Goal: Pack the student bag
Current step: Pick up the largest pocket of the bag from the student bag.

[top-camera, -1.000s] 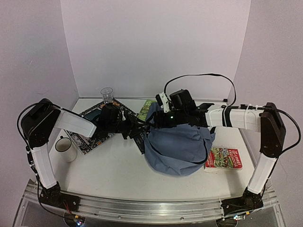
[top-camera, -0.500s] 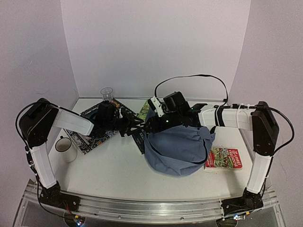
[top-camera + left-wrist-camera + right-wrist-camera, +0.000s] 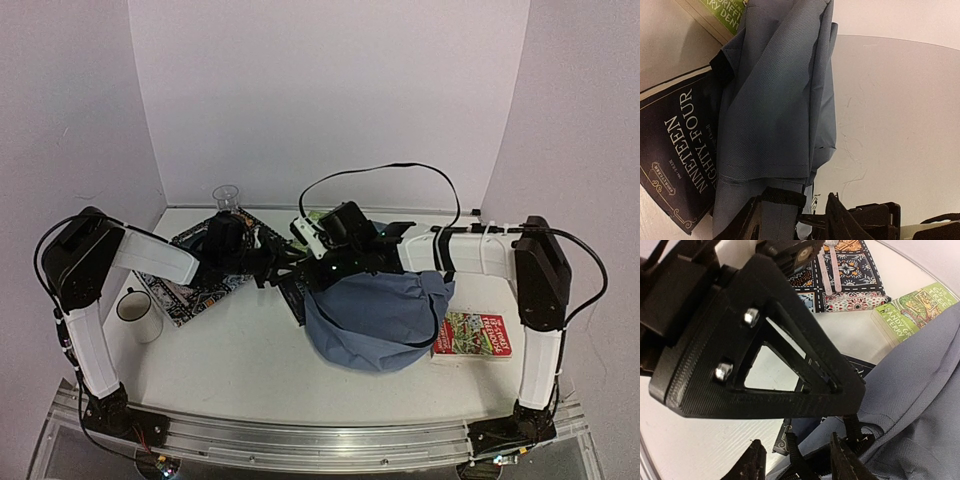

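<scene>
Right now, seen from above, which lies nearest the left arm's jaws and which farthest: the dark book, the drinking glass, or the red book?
1. Dark book, right beside them, against the left edge of the student bag.
2. Drinking glass, at the back left of the table.
3. Red book, far right, beyond the bag.

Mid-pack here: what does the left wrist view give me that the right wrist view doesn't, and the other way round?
Only the left wrist: the readable title, Nineteen Eighty-Four, on the dark book, and a bare stretch of table.
Only the right wrist: the colourful patterned mat, and the left gripper's finger looming close in front.
Both: the grey-blue student bag, a corner of the green book, and part of the dark book.
</scene>
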`<state>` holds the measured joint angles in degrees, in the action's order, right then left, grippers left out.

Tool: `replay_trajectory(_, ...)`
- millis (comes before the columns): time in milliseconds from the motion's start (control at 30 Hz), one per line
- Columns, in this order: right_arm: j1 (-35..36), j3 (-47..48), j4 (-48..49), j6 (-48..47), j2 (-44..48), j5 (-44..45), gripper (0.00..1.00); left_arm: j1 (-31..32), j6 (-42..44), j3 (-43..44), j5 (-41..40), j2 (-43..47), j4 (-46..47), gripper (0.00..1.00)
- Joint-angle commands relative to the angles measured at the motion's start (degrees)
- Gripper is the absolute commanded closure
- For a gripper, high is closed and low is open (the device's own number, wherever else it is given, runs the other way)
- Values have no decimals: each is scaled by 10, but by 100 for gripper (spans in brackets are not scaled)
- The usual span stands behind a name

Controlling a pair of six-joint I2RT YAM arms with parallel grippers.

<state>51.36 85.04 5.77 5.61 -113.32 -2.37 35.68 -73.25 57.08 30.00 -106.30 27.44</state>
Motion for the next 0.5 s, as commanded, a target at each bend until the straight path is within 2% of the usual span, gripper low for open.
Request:
replay_trajectory(0, 7, 26, -31, -26, -5, 46, 64, -1, 11, 23, 17, -9, 18, 57)
replay_trajectory(300, 8, 17, -31, -1, 27, 39, 98, 0, 13, 20, 27, -9, 17, 55)
replay_trajectory(467, 8, 11, -28, 23, 44, 3, 100, 4, 15, 23, 35, -12, 16, 52)
